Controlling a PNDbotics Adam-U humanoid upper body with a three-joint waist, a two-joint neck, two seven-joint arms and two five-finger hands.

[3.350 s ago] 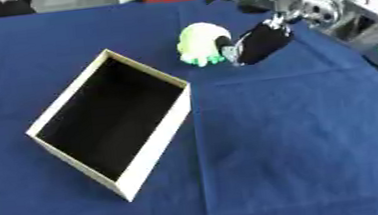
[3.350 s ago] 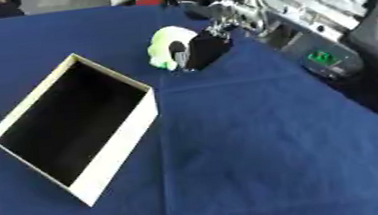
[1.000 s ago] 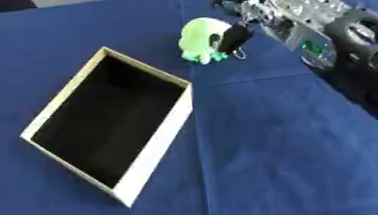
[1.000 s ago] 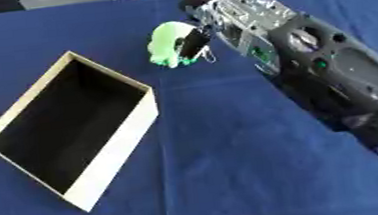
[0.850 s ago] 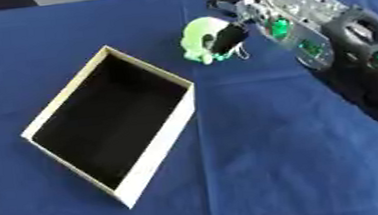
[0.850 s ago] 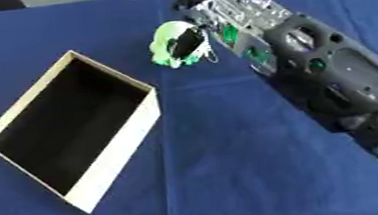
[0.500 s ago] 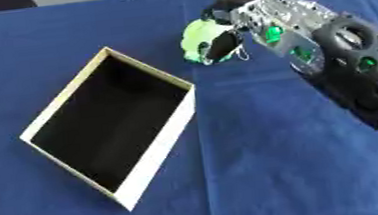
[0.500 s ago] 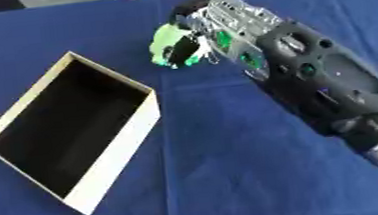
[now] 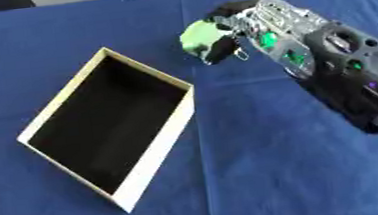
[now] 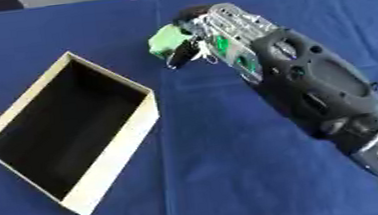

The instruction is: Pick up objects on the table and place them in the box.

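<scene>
Our right hand (image 9: 224,30) reaches far out, arm stretched long, fingers open around the green ball (image 9: 199,37); the open box (image 9: 111,127) sits to its left

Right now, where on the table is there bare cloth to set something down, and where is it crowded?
Bare blue cloth runs along the near edge, between the box and the right arm. More lies beyond the box's far corner, left of the green object. It is crowded at the far middle, where the right hand has its fingers open round that object.
</scene>
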